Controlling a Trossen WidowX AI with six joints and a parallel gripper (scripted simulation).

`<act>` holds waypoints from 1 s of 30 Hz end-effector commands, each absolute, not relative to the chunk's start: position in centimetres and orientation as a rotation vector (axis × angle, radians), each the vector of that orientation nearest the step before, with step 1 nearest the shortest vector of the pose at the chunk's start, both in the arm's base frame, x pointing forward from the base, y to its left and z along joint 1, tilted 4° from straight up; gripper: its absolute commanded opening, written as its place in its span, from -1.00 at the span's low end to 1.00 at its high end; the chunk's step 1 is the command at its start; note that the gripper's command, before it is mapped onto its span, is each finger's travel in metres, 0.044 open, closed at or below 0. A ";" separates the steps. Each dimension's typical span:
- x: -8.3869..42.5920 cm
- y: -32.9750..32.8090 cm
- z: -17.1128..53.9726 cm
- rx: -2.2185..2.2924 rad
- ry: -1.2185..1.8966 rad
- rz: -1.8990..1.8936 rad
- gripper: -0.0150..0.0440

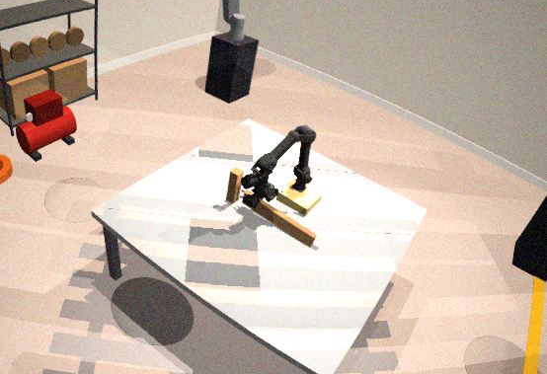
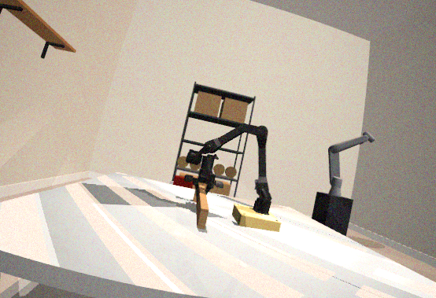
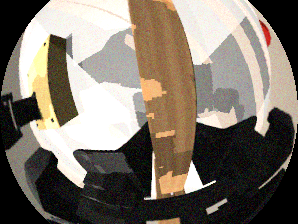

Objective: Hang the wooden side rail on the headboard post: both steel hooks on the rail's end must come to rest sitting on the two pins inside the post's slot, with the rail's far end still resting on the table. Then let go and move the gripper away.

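The wooden side rail [image 1: 287, 223] [image 2: 201, 207] [image 3: 167, 75] is a long brown bar running away from the post. Its far end appears to rest on the table; how high its near end stands is hard to tell. My gripper [image 1: 252, 200] [image 2: 202, 185] is shut on the rail near the end facing the post. In the wrist view the rail runs up from between the dark fingers. The headboard post [image 1: 234, 187] stands upright just left of the rail's end in the top view, with a small gap seen between them. The hooks, slot and pins cannot be made out.
The arm stands on a yellow base block [image 1: 307, 202] [image 2: 257, 222] [image 3: 44, 95] beside the rail. The white table [image 1: 306, 289] [image 2: 118, 246] carries it all. A shelf rack [image 2: 220, 120], a red compressor [image 1: 46, 126] and a grey arm on a black pedestal [image 1: 231, 69] stand beyond the table.
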State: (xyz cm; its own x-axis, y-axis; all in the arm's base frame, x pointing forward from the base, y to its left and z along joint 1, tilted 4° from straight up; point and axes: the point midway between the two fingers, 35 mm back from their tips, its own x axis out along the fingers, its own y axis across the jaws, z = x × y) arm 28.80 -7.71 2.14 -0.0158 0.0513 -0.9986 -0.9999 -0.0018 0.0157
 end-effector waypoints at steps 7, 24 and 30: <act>28.9 -8.0 2.2 -1.175 1.179 1.243 -0.49; 29.1 -8.2 2.4 -1.175 1.179 1.243 -0.49; 29.1 -8.2 2.5 -1.176 1.179 1.243 -0.49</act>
State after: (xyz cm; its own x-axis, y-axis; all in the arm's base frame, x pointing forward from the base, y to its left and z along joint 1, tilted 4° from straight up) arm 28.75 -8.01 2.10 -0.0200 0.0524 -0.9984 -0.9998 -0.0004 0.0200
